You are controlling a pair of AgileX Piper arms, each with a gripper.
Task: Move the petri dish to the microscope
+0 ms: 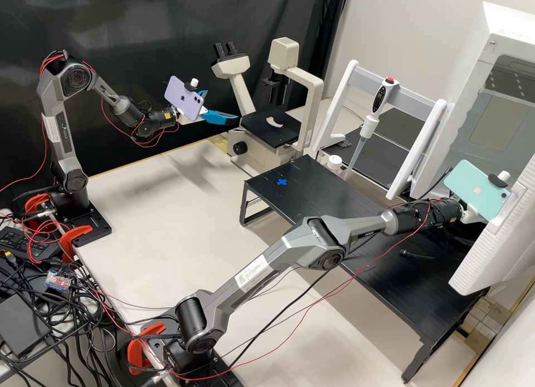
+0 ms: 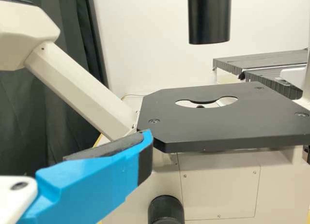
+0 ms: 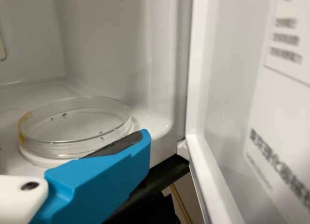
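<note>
Dish status: the petri dish (image 3: 75,129) is sitting inside the white cabinet (image 3: 114,50), resting on a pale round base; an orange-brown mark is showing on its rim. The right gripper (image 3: 140,137) is holding nothing; its fingers are standing closed, the one in the right wrist view lying just beside the dish wall with its dark pad bare. The left gripper (image 1: 223,105) is standing open and ungripping, near the microscope (image 1: 231,67), whose black stage (image 2: 218,127) is lying bare around its central opening.

Step in hand, by judgement: the right gripper has just closed beside the dish; the transfer is only beginning.

Handling estimate: the clear, thin-walled dish is probably weighing little and behaving as stiff, smooth and rather slippery, perhaps brittle. It is not yielding to a squeeze as soft stock would, so excess force is risking a crack or a sideways skid. Any lid or liquid is calling for level carriage.

Grasp point: the low side wall is offering the best hold, pads bearing evenly on opposite sides across the diameter. Pinching only the upper rim is risking lifting a lid off or tipping the base. On exit, the nearby door (image 3: 220,79) is posing a knock hazard.
</note>
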